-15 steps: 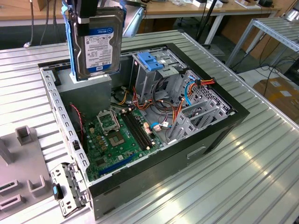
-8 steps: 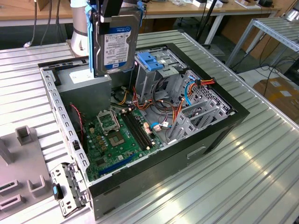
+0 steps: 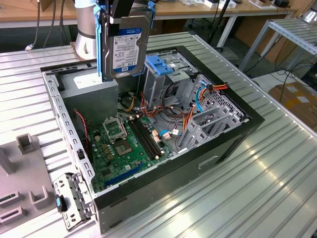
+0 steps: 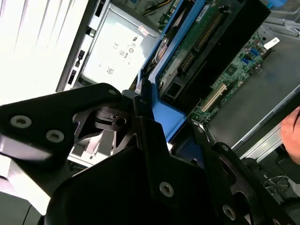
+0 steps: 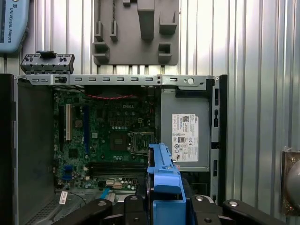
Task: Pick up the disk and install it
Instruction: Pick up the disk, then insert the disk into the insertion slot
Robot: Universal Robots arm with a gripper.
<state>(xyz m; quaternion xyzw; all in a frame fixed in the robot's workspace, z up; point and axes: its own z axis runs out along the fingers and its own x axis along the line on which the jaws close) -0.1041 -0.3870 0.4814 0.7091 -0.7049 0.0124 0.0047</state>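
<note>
The disk (image 3: 130,49) hangs upright above the open computer case (image 3: 233,144), its label facing the exterior camera and a blue rail along each side edge. It is over the back of the case, above the grey power supply (image 3: 91,84) and just to the exterior view's left of the drive cage (image 3: 171,82). My gripper (image 3: 124,12) is shut on the disk's upper end. In the second wrist view the black gripper (image 4: 150,112) clamps the disk (image 4: 206,51), whose green circuit side and blue rail show. In the first wrist view the disk's blue-railed edge (image 5: 164,183) points down from the gripper (image 5: 164,208).
The case holds the green motherboard (image 3: 124,148), bundles of cables (image 3: 190,116) and a light-blue latch (image 3: 159,63) on the drive cage. A grey fixture plate (image 3: 22,183) and a loose metal bracket (image 3: 72,198) lie on the ribbed table at the exterior view's left.
</note>
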